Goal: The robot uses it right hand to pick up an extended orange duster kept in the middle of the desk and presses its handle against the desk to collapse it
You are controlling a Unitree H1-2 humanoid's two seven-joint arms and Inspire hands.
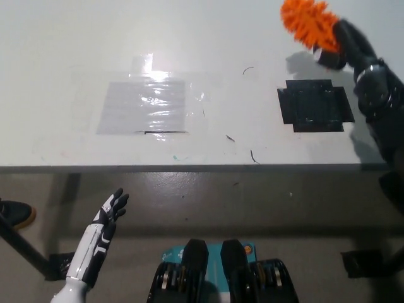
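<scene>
The orange duster (309, 23) is held up near the top right of the view, its fluffy head raised clear above the bench (240, 38), with a soft shadow thrown on the surface just beneath it. Its handle is hidden inside the grip, so whether it is extended or collapsed cannot be told. The black right hand (344, 43) is closed around the base of the duster, fingers wrapped on it, and the dark forearm runs down the right edge of the view.

Just below the raised duster a black square patch (314, 106) is stuck flat on the bench, with nothing on it. Further left, well apart, a sheet of clear shiny tape or plastic (146, 104) is fixed to the surface, and a few small dark marks are scattered between the two.

The white left hand (106, 222) is kept low at the lower left, below the front edge of the bench, open with fingers spread and nothing held (it appears to be resting).

The pick-up step is judged done and the lift to be in hand. For the next move, the handle end would need to be turned downward, brought onto the bench and pressed along its length so the handle slides shut
</scene>
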